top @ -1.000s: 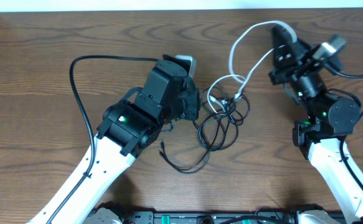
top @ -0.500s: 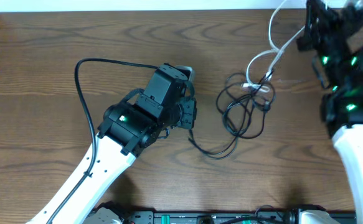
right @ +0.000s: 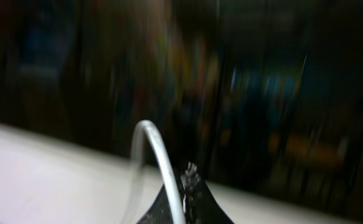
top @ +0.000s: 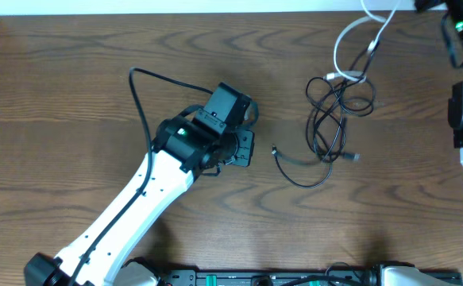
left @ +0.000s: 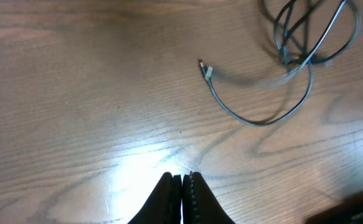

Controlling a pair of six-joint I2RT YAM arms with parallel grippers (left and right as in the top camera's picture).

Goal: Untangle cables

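Left gripper [left: 182, 198]: fingers pressed together with nothing between them, tips well above the bare table [left: 75, 93]. Right gripper [right: 186, 190]: fingers clenched on the white cable [right: 155, 143], which arcs up out of the pinch; the surroundings are blurred. Overhead, that cable drops from the top edge into the black cables [top: 334, 103] — a loose knot on the table's right half. One black strand trails leftward, and its plug [top: 275, 150] lies free — near the left gripper, not touching it.
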